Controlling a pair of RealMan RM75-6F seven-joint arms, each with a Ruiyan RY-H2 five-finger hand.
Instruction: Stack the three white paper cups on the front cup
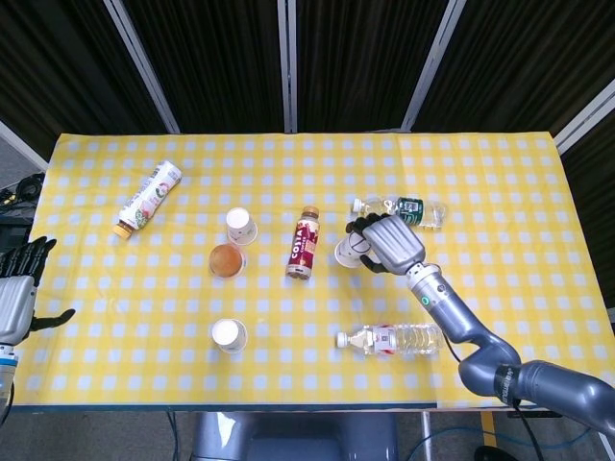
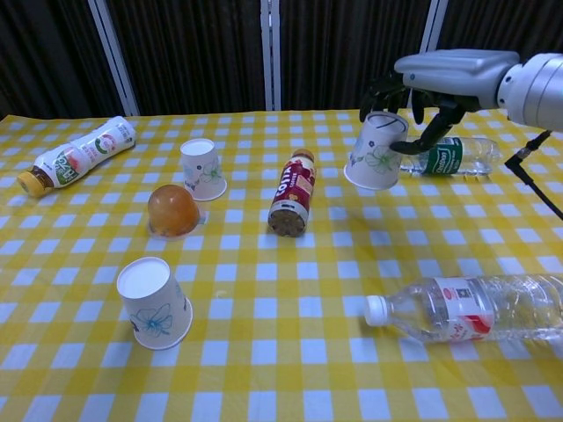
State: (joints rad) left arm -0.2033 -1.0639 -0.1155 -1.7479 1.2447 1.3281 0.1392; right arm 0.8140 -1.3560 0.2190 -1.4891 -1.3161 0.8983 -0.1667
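Note:
Three white paper cups with a flower print are in view. My right hand (image 2: pixel 422 88) (image 1: pixel 386 244) grips one cup (image 2: pixel 374 151) (image 1: pixel 347 252) from above, base up, tilted and lifted off the table right of the middle. A second cup (image 2: pixel 158 303) (image 1: pixel 229 335) stands upside down at the front left. The third cup (image 2: pixel 201 170) (image 1: pixel 241 227) stands upside down further back on the left. My left hand (image 1: pixel 21 288) hangs open off the table's left edge, holding nothing.
An orange ball (image 2: pixel 171 211) lies between the two left cups. A brown drink bottle (image 2: pixel 293 192) lies in the middle, a green-label water bottle (image 2: pixel 449 155) behind the held cup, a clear bottle (image 2: pixel 466 309) front right, a pink-label bottle (image 2: pixel 75 153) far left.

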